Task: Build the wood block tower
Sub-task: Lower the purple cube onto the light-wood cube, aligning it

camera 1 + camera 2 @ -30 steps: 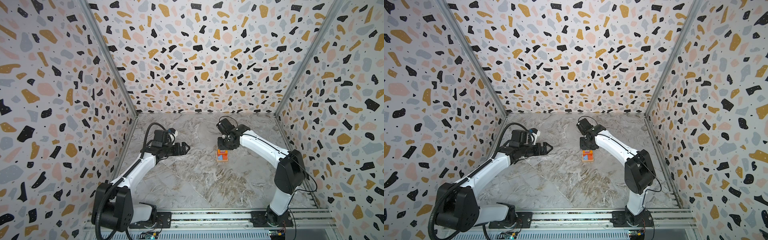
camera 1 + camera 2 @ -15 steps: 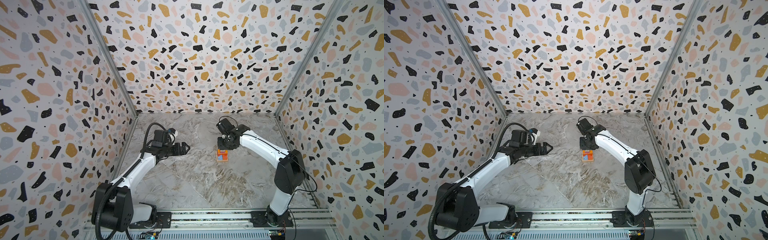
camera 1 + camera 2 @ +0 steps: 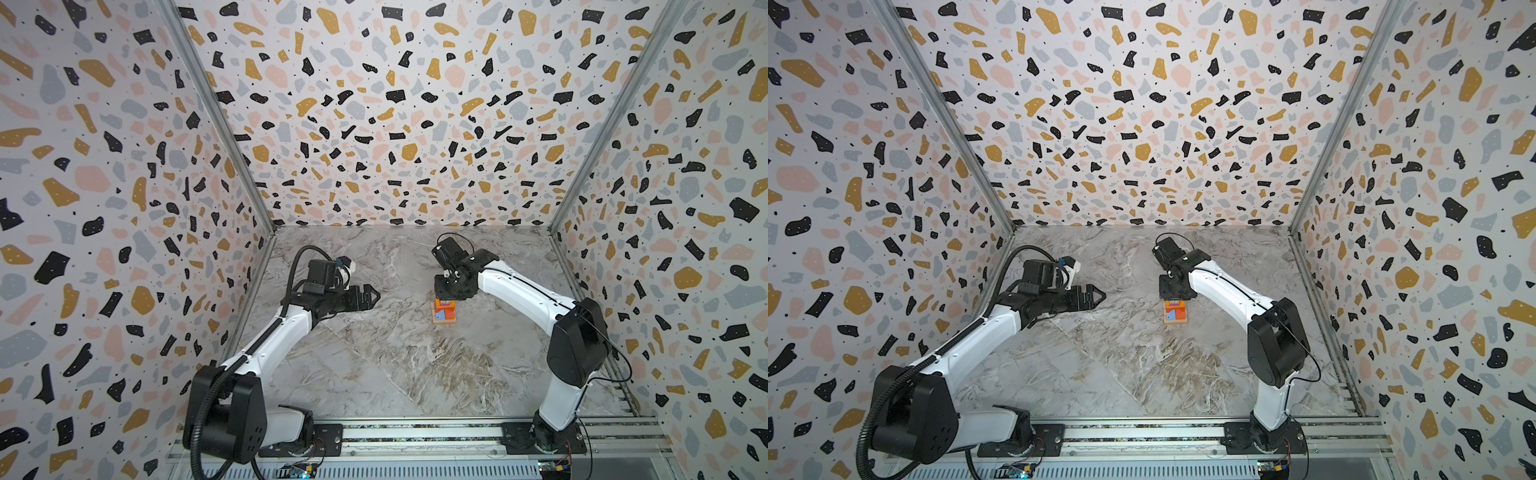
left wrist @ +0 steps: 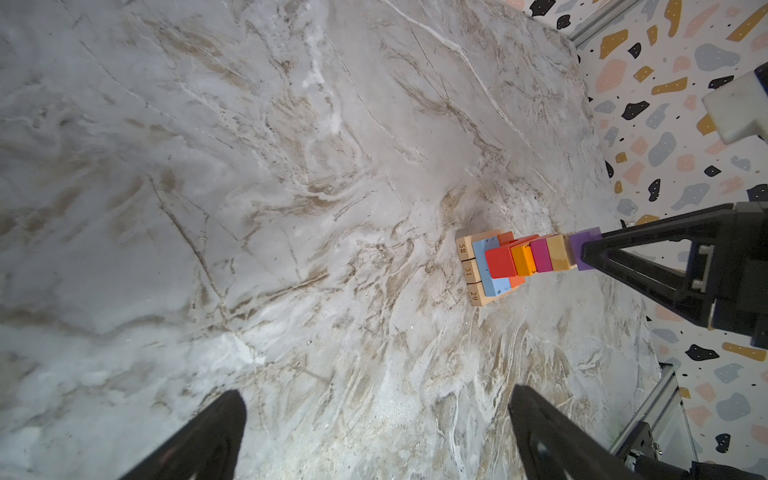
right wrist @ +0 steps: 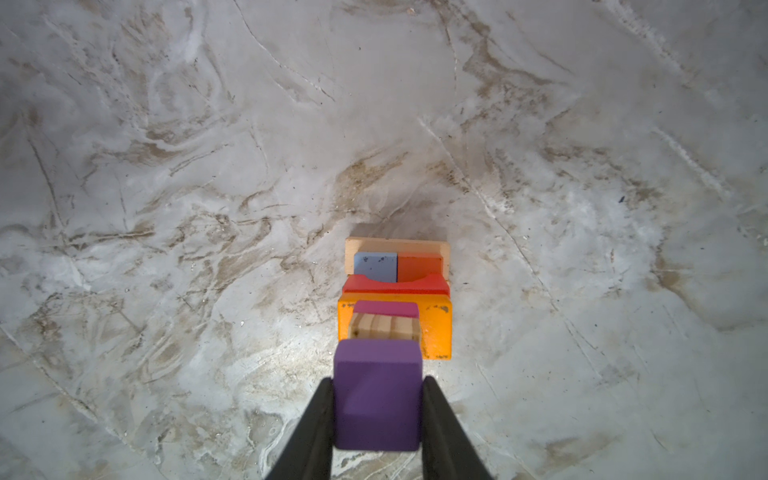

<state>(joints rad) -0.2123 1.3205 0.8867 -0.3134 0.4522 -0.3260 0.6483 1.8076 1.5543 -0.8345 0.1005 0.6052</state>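
Observation:
The wood block tower (image 3: 444,312) (image 3: 1175,313) stands on the marble table right of centre. From the bottom up it has a tan base (image 5: 397,244), light blue and red blocks, a red block, an orange block (image 5: 436,332), a magenta cube and a tan cube (image 4: 559,252). My right gripper (image 5: 378,380) points down over it, shut on the purple cube (image 5: 376,395) (image 4: 584,248), which sits at the tan cube's top. Whether they touch I cannot tell. My left gripper (image 3: 374,296) (image 4: 376,399) hovers open and empty, well to the tower's left.
Speckled terrazzo walls (image 3: 395,124) close in the back and both sides of the marble table (image 3: 395,365). A metal rail (image 3: 415,434) carrying both arm bases runs along the front edge.

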